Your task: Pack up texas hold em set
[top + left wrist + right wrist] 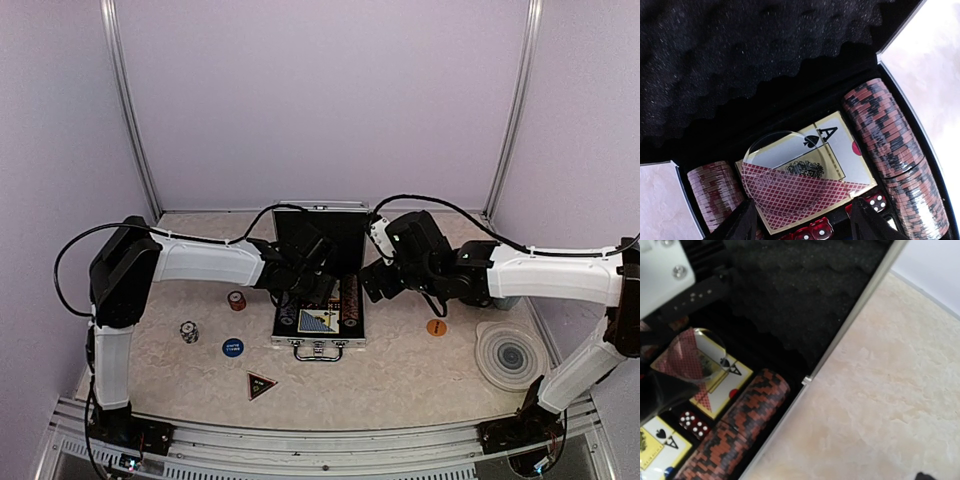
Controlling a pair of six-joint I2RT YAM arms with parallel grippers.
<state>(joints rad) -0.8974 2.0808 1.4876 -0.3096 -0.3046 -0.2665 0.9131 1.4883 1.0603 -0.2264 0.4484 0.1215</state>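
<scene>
Working over the open case (318, 342), mid-worktop (400, 385). My left pincer (802, 226) is sitting half-wide, fingers straddling the red deck (790, 192) lying in the case between the chip rows (885, 145). It's gripping nothing I can see. My right pincer (372, 282) is hanging fully wide and empty at the case's right edge.

My read: I'm seating the deck, so I should be going in square, pressing it flat and avoiding the dice (875, 201).

Lying loose: blue button (232, 347), black triangle (261, 384), orange button (436, 327).

Readable: only "A" with a spade on the deck. Button print is too small.
</scene>
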